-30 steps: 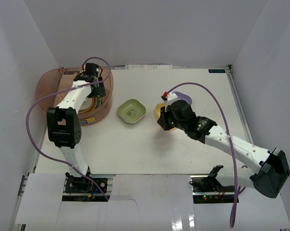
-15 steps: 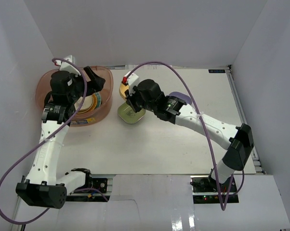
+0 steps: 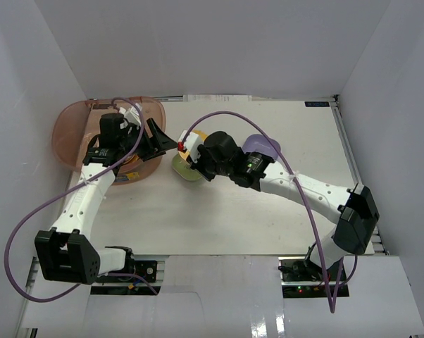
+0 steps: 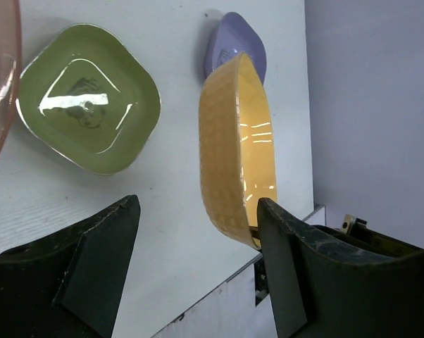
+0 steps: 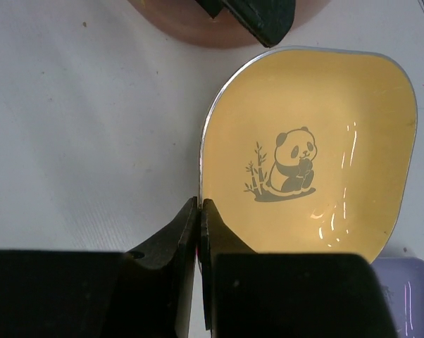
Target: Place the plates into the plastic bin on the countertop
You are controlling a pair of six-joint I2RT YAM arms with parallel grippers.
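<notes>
Right wrist view: yellow plate (image 5: 310, 155) pinched by its rim in the closed right gripper (image 5: 199, 204), lifted on edge, probably for a handover. Just past those tips, left gripper (image 4: 198, 204) spread wide, plate edge just beyond its fingers; bin (image 3: 67, 130) right behind. No writing, only a panda (image 5: 291, 165) print.

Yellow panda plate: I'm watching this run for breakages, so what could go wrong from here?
1. The right tool pinches the yellow plate only at its thin rim, and the plate stands on edge in the air. It might pivot or slip and fall near the green plate.
2. The open left tool points at the plate from close by. Moving in could knock it loose or bump the right tool.
</notes>
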